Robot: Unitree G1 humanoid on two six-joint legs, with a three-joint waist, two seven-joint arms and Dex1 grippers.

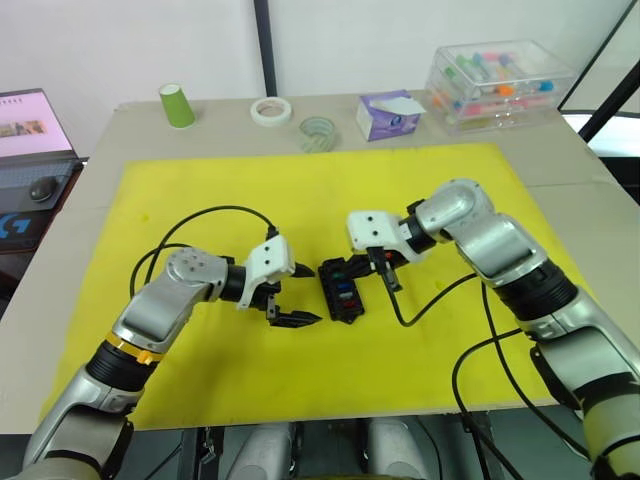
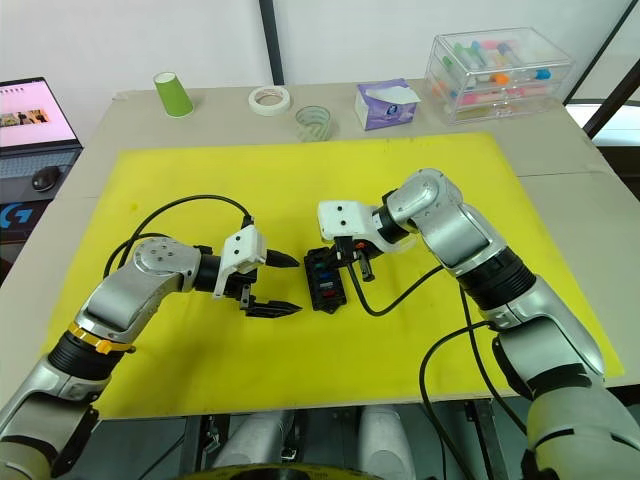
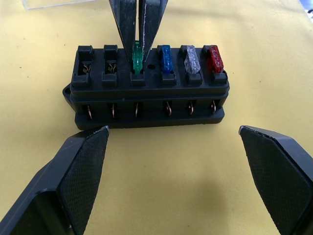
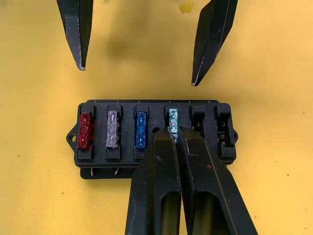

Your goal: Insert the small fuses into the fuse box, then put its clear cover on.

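Fingers of my right gripper are pinching the green fuse, steadying it into the fuse box mid-mat; my left gripper is waiting wide beside.

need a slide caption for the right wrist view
Right gripper pinching a green fuse into the fuse box's fourth slot, beside blue, clear and red fuses; two slots still empty.

Yellow mat covers my desk. Along its far edge I see a green cup, two tape rolls, a purple tissue box, a clear storage box, and a laptop left.
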